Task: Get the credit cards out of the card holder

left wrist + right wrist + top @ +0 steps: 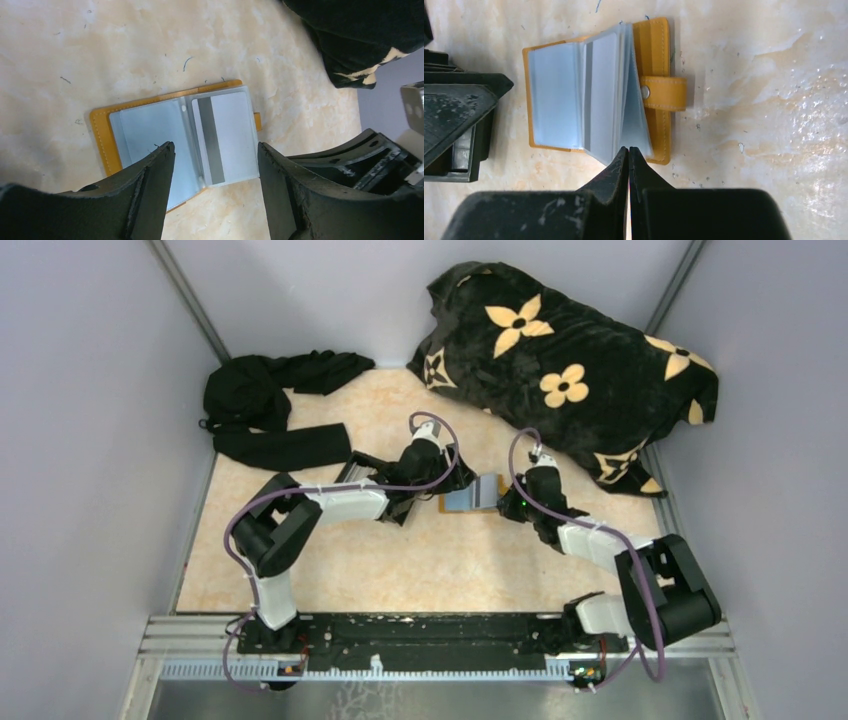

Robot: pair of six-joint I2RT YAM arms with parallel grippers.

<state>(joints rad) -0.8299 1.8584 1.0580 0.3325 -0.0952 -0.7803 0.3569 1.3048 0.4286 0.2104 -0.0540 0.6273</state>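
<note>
The orange card holder [447, 504] lies open on the table between my two grippers, its clear sleeves spread. One light grey credit card [227, 132] with a dark stripe sits in a sleeve; the same card [601, 90] shows in the right wrist view among the fanned sleeves. The holder's orange cover [659, 65] has a snap strap [664, 93]. My left gripper [216, 152] hovers open over the holder's back left edge, holding nothing. My right gripper [629, 149] is shut, tips against the near edge of the raised sleeves; whether a sleeve is pinched I cannot tell.
A black blanket with tan flowers [570, 360] is heaped at the back right, its edge close to the holder [360, 35]. Black clothing [270, 405] lies at the back left. Grey walls close in both sides.
</note>
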